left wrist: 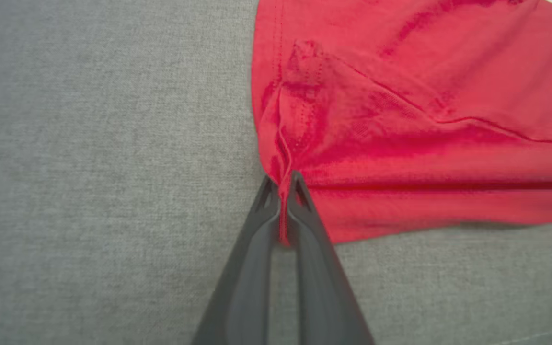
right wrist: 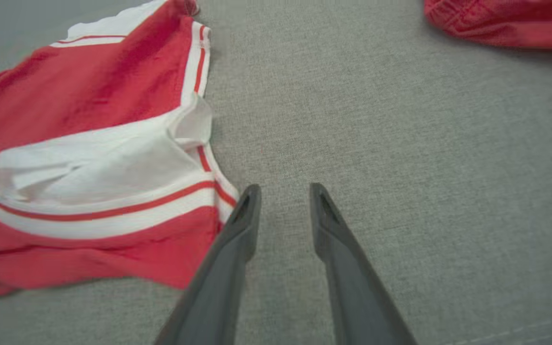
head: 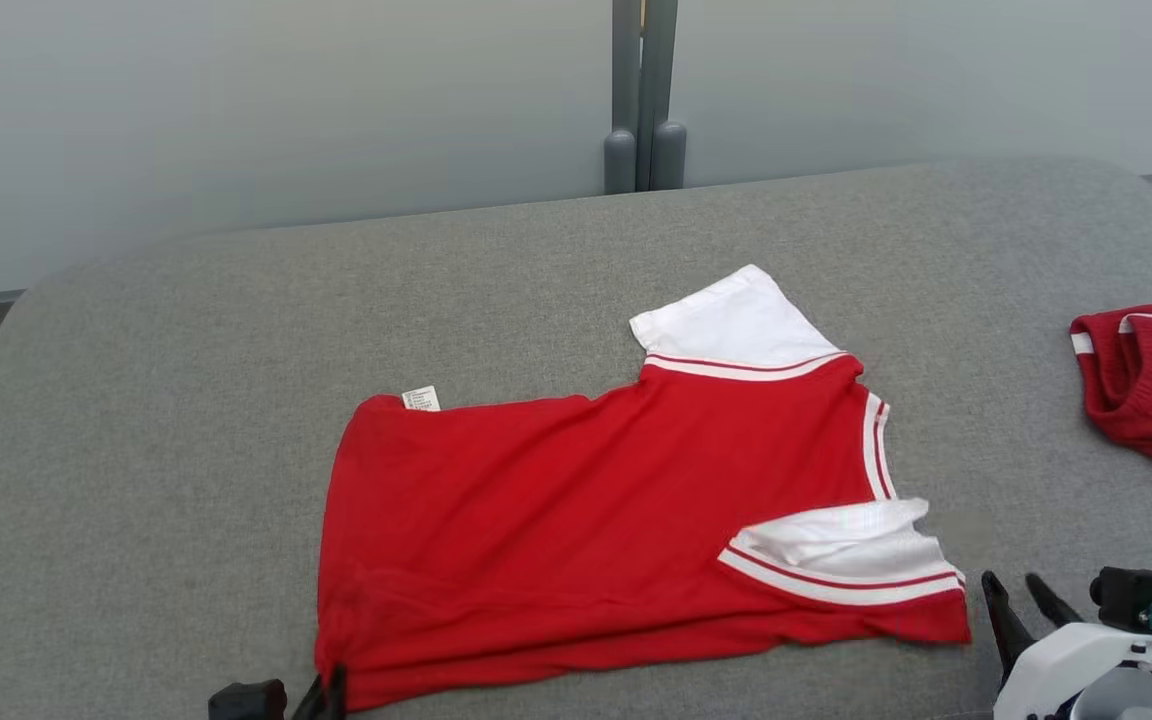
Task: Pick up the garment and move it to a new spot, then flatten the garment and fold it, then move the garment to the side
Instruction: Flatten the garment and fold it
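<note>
At the left gripper (left wrist: 283,184), the fingers are pinched tight on the near hem corner of the shirt (head: 586,510). A thin ridge of red cloth sits between the tips, and the rest spreads ahead and to that gripper's right. The shirt lies mostly flat on the grey cushion (head: 186,400), between the two grippers.

Its long axis runs from one gripper toward the other. The hem with the white label (head: 421,398) is at the left gripper's end and the neck trim (head: 876,445) at the other, so the neck points to the robot's right. The far sleeve (head: 726,325) sticks out away from both grippers. The near sleeve (head: 841,545) is folded in over the body, just left of the right gripper (right wrist: 281,196). That gripper's fingers are parted with nothing between them, and the cloth edge is just beside its left finger.

Judged: thin, limp, light cloth that will drape and drag, neither slippery nor fragile. Best holds are corners and shoulder seams, pinching both layers.

A dark red bundle (head: 1151,385) lies well apart, ahead and right of the right gripper.
</note>
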Robot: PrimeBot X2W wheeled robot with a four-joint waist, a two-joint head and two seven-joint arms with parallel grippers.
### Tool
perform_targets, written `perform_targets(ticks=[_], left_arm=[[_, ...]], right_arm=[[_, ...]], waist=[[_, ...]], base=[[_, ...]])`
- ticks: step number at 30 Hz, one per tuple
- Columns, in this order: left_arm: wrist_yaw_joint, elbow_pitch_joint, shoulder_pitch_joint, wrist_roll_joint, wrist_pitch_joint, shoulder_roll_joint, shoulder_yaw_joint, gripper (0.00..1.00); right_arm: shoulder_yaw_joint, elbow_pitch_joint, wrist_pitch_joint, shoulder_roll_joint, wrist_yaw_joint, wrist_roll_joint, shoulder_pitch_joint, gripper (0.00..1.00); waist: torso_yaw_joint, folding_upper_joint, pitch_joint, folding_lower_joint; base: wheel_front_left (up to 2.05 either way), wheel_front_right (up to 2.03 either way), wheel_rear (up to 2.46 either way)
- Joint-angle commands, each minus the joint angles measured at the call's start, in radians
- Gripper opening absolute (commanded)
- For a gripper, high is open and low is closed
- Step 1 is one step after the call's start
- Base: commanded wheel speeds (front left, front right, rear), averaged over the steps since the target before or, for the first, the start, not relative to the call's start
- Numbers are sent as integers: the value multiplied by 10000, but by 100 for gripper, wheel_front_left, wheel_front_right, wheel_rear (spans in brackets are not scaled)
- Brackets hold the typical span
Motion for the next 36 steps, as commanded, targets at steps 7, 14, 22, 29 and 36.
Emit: perform_targets(ticks=[7,14,22,29,36], left_arm=[[461,-677,94,191,5,111,-46,100],[755,-1850,396,425,7,114,25,100],[765,-2303,568,342,7,114,-137,100],[720,-2301,577,177,7,112,-294,100],[632,-2327,607,80,7,112,-395,100]], right_arm=[[-784,-492,-34,3,-14,-679,-85,100],[-721,-2185,-32,375,-12,-1406,492,100],[1263,-3463,-32,426,-12,-1345,936,100],[2216,-3222,-32,417,-12,-1233,681,100],[1976,-2670,-32,551,-12,-1456,344,82]], waist=[[47,-1,180,0],[112,-1,149,0],[217,-1,196,0],[457,-1,239,0],[774,-1,339,0]], base=[[0,0,0],[0,0,0],[0,0,0],[0,0,0],[0,0,0]])
